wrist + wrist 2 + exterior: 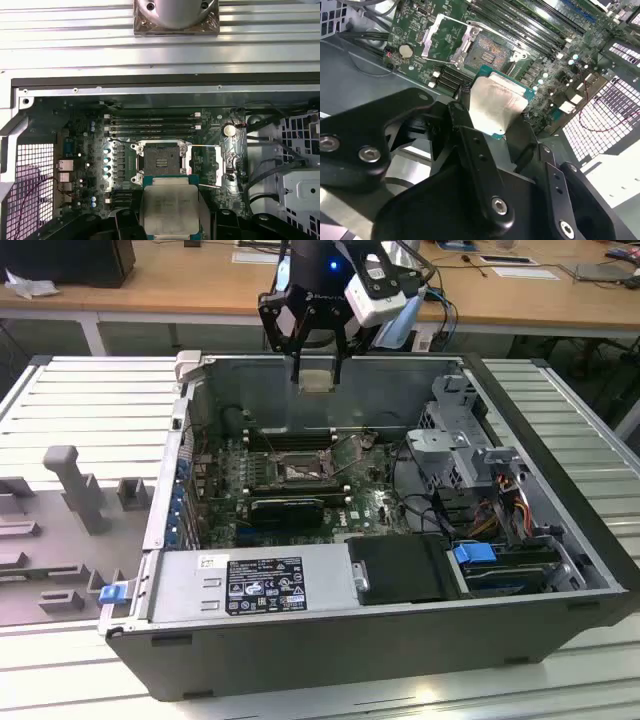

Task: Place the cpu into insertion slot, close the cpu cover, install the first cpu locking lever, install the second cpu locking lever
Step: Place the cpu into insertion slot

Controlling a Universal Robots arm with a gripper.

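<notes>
Clamping the cpu [170, 212] flat in the jaws of the gripper [316, 373], hanging well above the bare insertion slot [161, 161], lying almost straight below, beside its raised cpu cover [445, 42].

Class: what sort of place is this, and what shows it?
Probably a robotics lab or workshop: an opened computer case lies on a ribbed metal bench, the tool holds a cpu above the motherboard, and wooden desks stand behind.

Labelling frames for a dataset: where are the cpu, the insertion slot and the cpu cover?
cpu [170, 210], first wrist view, centre of its metal top.
insertion slot [161, 162], first wrist view, its dark centre.
cpu cover [428, 41], second wrist view, its silvery side rail.
</notes>
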